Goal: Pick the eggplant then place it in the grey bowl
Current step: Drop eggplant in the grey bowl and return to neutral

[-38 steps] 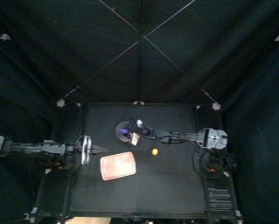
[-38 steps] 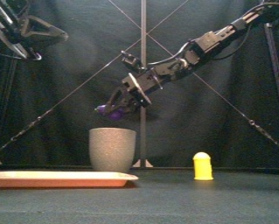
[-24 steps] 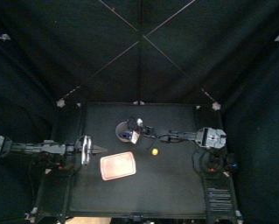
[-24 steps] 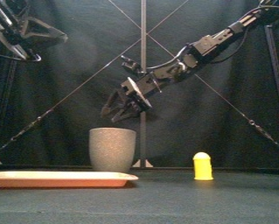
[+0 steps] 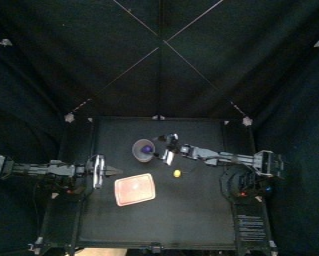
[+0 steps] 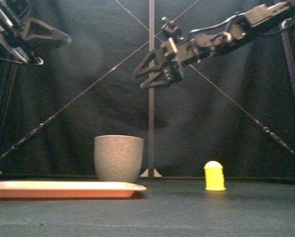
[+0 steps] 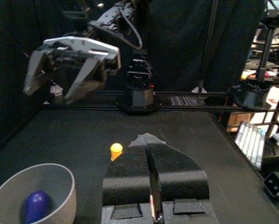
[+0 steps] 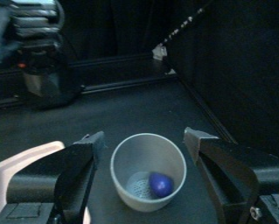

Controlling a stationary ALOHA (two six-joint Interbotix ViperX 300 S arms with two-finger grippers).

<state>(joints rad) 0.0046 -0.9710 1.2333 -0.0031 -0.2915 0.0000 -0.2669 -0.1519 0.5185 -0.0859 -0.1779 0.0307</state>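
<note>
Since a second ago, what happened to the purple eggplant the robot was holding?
The right pincer let go of the eggplant, which dropped into the grey cup, then rose, open, toward the right. The cup, yellow toy, pink tray and left pincer stayed put.
</note>
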